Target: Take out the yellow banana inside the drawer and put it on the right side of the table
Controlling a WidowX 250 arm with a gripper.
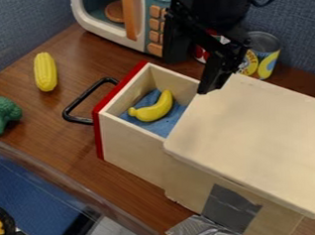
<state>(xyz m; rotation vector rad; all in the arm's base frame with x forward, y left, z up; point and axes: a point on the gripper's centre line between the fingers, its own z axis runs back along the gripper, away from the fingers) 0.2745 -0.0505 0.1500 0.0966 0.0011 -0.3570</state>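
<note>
the yellow banana (154,107) lies on blue cloth (171,122) in the open drawer (132,150), so grabbing it comes first — the gripper (192,74), jaws spread and empty, needs to go down around it.

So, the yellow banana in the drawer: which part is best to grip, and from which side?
I would grip the banana at its thick middle, closing across its width, from straight above: it lies curved on blue cloth inside the drawer, whose walls likely hinder a sideways approach.
</note>
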